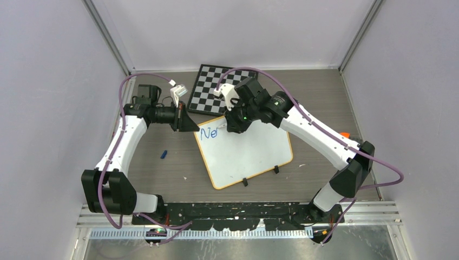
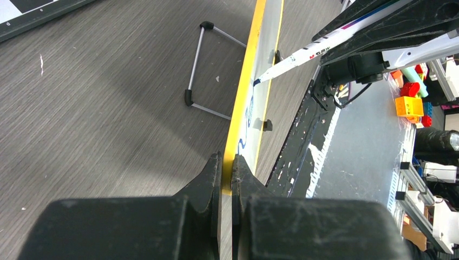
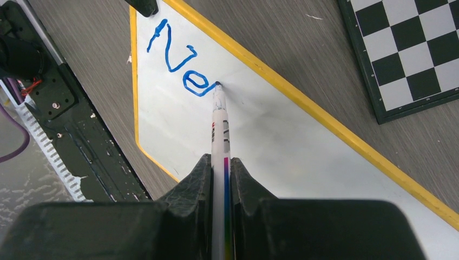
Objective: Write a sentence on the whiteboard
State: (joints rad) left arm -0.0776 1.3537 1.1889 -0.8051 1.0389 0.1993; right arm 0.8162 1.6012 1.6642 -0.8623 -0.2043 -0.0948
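The whiteboard (image 1: pixel 246 154) lies mid-way on the counter (image 1: pixel 162 173), closer to its near edge. Left fingers (image 2: pixel 208 181) pinch its rim, seemingly to steady it, while right fingers (image 3: pixel 197 184) clench the marker (image 3: pixel 220 124), its tip touching the board after "Ne".

From above, the right gripper (image 1: pixel 233 125) covers most of the marker (image 3: pixel 220 124) and any stroke after the blue "Ne" on the whiteboard (image 1: pixel 249 157), and the left gripper (image 1: pixel 192 127) hides that board's far-left corner. The small blue object (image 1: pixel 163 154) toward the table's left edge is too small to identify. The right wrist view cuts the chessboard (image 3: pixel 406 49) off at that view's top and right edges.
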